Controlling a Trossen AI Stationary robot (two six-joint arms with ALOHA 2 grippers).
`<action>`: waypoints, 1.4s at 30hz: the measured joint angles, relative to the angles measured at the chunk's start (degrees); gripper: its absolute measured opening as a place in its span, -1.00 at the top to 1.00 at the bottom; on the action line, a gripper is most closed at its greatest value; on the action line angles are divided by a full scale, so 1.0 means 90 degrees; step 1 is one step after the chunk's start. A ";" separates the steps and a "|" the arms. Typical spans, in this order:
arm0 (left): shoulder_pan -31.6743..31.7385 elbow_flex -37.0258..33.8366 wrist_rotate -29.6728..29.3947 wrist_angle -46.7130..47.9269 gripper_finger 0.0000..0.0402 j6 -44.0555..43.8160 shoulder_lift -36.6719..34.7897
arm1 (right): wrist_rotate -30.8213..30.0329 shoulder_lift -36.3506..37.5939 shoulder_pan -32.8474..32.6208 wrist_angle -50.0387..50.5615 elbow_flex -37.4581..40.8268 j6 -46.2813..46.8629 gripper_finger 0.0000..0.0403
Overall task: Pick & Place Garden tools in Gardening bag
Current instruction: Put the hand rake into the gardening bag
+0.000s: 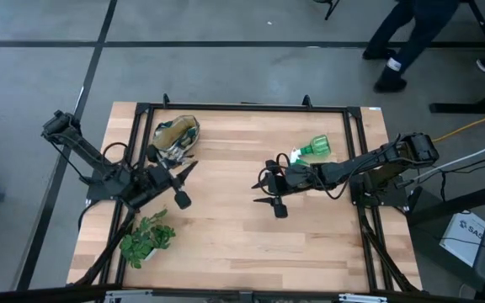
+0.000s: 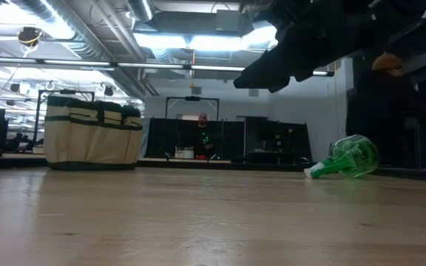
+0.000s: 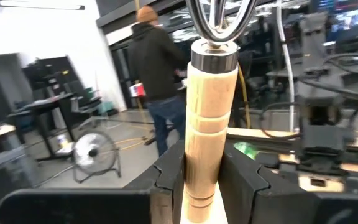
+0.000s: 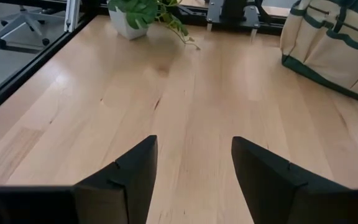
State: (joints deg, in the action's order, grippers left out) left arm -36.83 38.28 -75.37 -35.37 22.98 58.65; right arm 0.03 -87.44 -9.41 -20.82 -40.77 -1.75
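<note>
Gripping the wooden-handled hand rake (image 3: pixel 211 118), our left pincer (image 1: pixel 178 183) hovers just beside the gardening bag (image 1: pixel 175 140). Our right pincer (image 1: pixel 269 192) hangs wide, empty, over mid-desk (image 1: pixel 226 236); green spray bottle (image 1: pixel 314 150) lies behind it.

My workspace is evenly bright. Ceiling lamps (image 2: pixel 191 33) glare in the low view; my arm there is a dark silhouette. The left wrist view is blurred.

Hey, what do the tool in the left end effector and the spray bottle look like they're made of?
The tool in the left end effector has a pale, turned wooden handle with visible grain and a shiny metal collar. The spray bottle looks like translucent green plastic, glossy, with a lighter nozzle.
</note>
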 joint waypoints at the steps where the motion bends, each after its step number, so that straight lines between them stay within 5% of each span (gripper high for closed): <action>1: -0.0004 0.0000 -0.0058 0.0002 0.65 0.0064 -0.0035 | 0.0000 0.0000 0.0000 0.0002 0.0000 -0.0001 -0.04; 14: 0.0320 0.0000 0.0086 0.0611 0.65 0.0724 -0.0801 | 0.0000 0.0000 0.0000 0.0005 0.0000 0.0001 -0.05; 20: 0.0949 0.0000 0.1282 0.1492 0.65 0.0130 -0.1103 | 0.0002 0.0000 0.0000 0.0005 0.0000 -0.0020 -0.05; 33: 0.2889 0.0000 0.4387 0.4768 0.66 -0.2877 -0.2004 | 0.0002 0.0000 0.0001 0.0005 0.0000 -0.0142 -0.05; 42: 0.4226 0.0000 0.5808 0.6035 0.66 -0.3758 -0.2173 | 0.0002 0.0000 0.0001 0.0005 0.0000 -0.0145 -0.05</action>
State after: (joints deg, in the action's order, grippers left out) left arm 1.20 38.28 -23.10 18.94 -10.84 39.09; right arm 0.05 -87.44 -9.40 -20.78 -40.77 -3.05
